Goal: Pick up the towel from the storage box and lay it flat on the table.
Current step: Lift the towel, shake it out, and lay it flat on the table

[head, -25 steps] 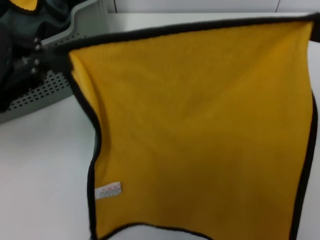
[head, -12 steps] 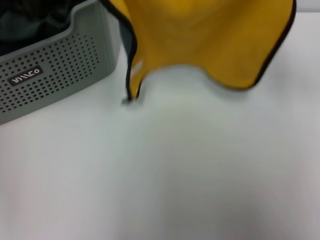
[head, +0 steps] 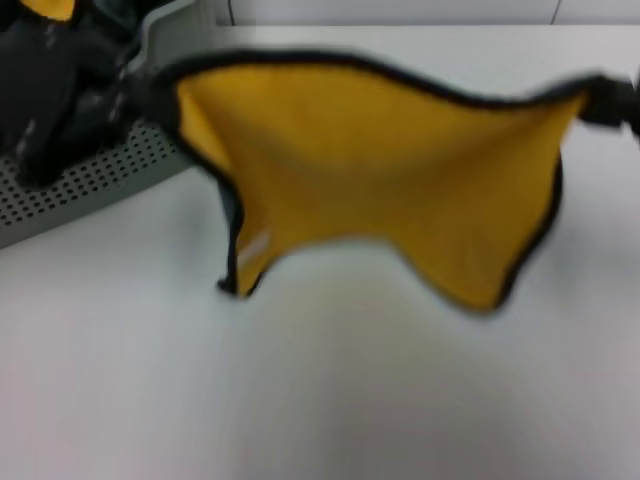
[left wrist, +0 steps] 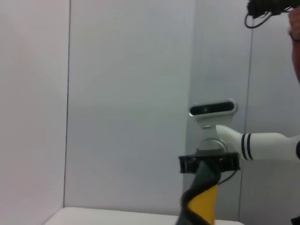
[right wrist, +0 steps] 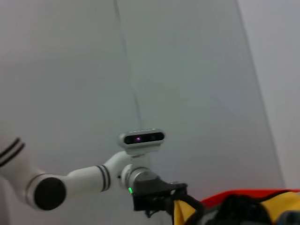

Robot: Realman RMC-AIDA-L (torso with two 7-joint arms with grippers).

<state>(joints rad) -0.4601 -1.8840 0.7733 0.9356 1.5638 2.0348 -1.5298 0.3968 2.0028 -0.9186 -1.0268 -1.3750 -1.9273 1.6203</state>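
The left gripper (head: pixel 160 90) is clamped on one upper corner of the towel (head: pixel 380 170), in front of the storage box (head: pixel 95 175). The right gripper (head: pixel 605 100) is clamped on the opposite upper corner at the far right of the head view. Between them the towel hangs spread in the air, yellow face toward the head camera, its black-edged top bowing up on the left and dipping toward the right. Its lower corners dangle over the white worktop (head: pixel 330 400); I cannot tell whether they touch it. A small white tag (head: pixel 252 247) shows near the lower left corner. In the left wrist view the right gripper (left wrist: pixel 208 165) pinches a yellow fold.
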